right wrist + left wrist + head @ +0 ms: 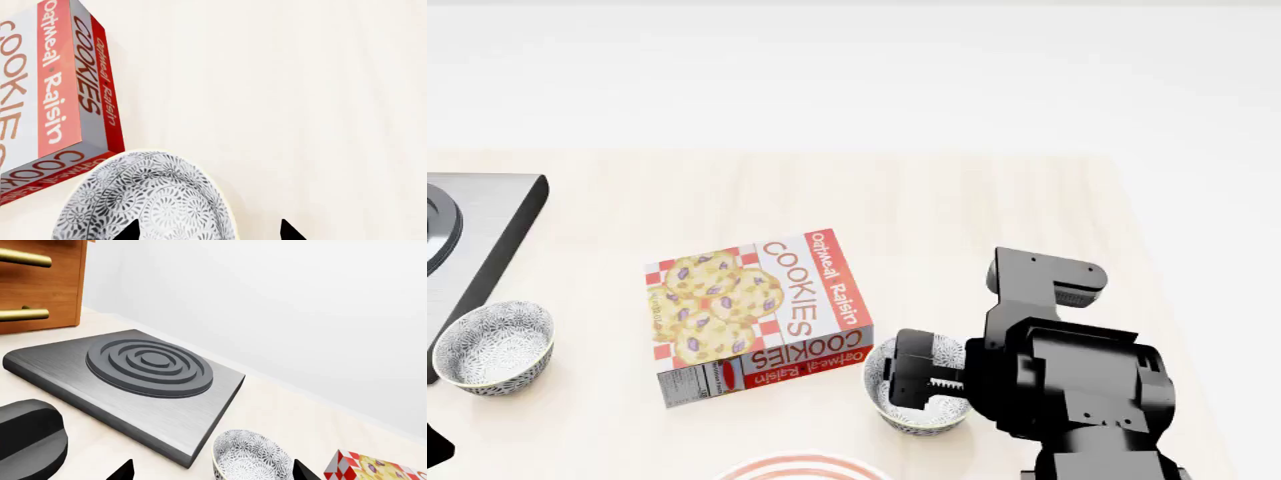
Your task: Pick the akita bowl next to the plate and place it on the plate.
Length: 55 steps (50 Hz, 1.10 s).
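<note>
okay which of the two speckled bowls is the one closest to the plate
The akita bowl under the right hand, right of the cookie box, just above the plate. The other bowl sits by the stove.

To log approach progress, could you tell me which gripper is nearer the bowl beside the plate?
Right. The right gripper sits directly over that bowl by the plate. The left gripper is far off, at the other bowl near the burner.

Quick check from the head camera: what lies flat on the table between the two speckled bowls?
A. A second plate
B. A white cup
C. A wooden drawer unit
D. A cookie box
D: the Oatmeal Raisin cookie box lies between the bowl by the stove and the bowl under the right hand.
</note>
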Motion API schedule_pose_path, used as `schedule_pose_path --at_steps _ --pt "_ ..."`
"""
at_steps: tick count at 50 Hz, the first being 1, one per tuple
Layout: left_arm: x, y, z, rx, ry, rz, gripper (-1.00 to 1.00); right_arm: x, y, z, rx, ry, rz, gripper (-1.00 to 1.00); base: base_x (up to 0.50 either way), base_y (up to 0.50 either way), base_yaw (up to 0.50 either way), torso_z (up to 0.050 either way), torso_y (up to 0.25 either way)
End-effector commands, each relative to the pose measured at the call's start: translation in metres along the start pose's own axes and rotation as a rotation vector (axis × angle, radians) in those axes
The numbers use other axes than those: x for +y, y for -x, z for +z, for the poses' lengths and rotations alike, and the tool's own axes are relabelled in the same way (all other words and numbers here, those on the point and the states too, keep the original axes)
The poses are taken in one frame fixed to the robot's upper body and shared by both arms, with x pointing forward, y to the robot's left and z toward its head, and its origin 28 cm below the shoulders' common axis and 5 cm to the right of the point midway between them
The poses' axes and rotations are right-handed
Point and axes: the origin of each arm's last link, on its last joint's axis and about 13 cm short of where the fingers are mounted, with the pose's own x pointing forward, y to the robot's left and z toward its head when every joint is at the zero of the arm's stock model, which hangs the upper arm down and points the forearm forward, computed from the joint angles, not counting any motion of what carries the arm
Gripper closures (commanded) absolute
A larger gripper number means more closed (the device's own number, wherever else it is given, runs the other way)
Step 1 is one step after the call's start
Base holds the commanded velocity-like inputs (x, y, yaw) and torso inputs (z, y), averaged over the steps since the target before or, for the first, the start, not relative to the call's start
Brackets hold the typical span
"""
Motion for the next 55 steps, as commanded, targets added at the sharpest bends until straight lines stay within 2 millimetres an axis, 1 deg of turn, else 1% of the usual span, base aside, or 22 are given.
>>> schedule_pose_path --at_steps 1,14,21,23,24,29,32,33,37,41,43,45,46,49,51,55 --pt "0.0 0.0 0.0 -0.001 0.0 0.001 -1.0 -0.004 -0.002 -0.006 0.025 0.01 -0.012 -1.0 0.0 0.0 0.0 0.0 0.0" --pt "0.0 0.0 -0.001 0.0 0.0 0.001 -1.0 -0.007 -0.004 -0.012 0.048 0.007 -0.018 -1.0 0.0 0.0 0.0 0.0 0.0" --pt "0.0 0.0 -0.001 0.0 0.0 0.002 -1.0 -0.006 -0.004 -0.013 0.061 -0.003 0.004 -1.0 0.0 0.0 0.0 0.0 0.0" --pt "0.0 -0.001 -0.001 0.001 0.0 0.002 -1.0 -0.006 -0.005 -0.012 0.039 -0.002 -0.04 -1.0 0.0 0.0 0.0 0.0 0.0" --pt "0.0 -0.001 -0.001 0.001 0.0 0.002 -1.0 -0.006 -0.003 -0.011 0.046 0.002 -0.034 1.0 0.0 0.0 0.0 0.0 0.0" --pt "0.0 0.0 -0.001 0.001 0.0 0.002 -1.0 -0.005 -0.004 -0.003 -0.022 0.056 -0.077 1.0 0.0 0.0 0.0 0.0 0.0" --pt "0.0 0.0 -0.001 0.001 0.0 0.002 -1.0 -0.005 -0.005 -0.002 -0.055 0.07 -0.16 1.0 0.0 0.0 0.0 0.0 0.0" --pt "0.0 0.0 0.0 0.001 -0.001 0.002 -1.0 -0.005 -0.005 -0.001 -0.064 0.096 -0.168 1.0 0.0 0.0 0.0 0.0 0.0" --pt "0.0 0.0 -0.001 0.002 0.0 0.002 -1.0 -0.004 -0.002 0.003 -0.104 0.094 -0.164 1.0 0.0 0.0 0.0 0.0 0.0" --pt "0.0 0.0 -0.001 0.002 0.0 0.002 -1.0 -0.004 0.003 0.003 -0.125 0.111 -0.185 1.0 0.0 0.0 0.0 0.0 0.0" --pt "0.0 0.0 -0.001 0.002 0.0 0.002 -1.0 -0.001 0.014 0.003 -0.165 0.131 -0.19 1.0 0.0 0.0 0.0 0.0 0.0" --pt "0.0 0.0 0.0 0.001 0.0 0.002 -1.0 0.0 0.022 0.001 -0.189 0.144 -0.191 1.0 0.0 0.0 0.0 0.0 0.0" --pt "0.0 0.0 0.0 0.001 0.0 0.002 -1.0 0.001 0.023 0.0 -0.189 0.144 -0.191 1.0 0.0 0.0 0.0 0.0 0.0" --pt "0.0 0.0 -0.001 0.002 -0.001 0.002 -1.0 0.001 0.035 -0.003 -0.242 0.144 -0.186 1.0 0.0 0.0 0.0 0.0 0.0" --pt "0.0 0.0 0.0 0.003 0.001 0.003 -1.0 0.001 0.039 -0.003 -0.252 0.146 -0.185 1.0 0.0 0.0 0.0 0.0 0.0" --pt "0.0 0.0 0.0 0.003 0.001 0.003 -1.0 0.001 0.04 -0.004 -0.252 0.146 -0.185 1.0 0.0 0.0 0.0 0.0 0.003"
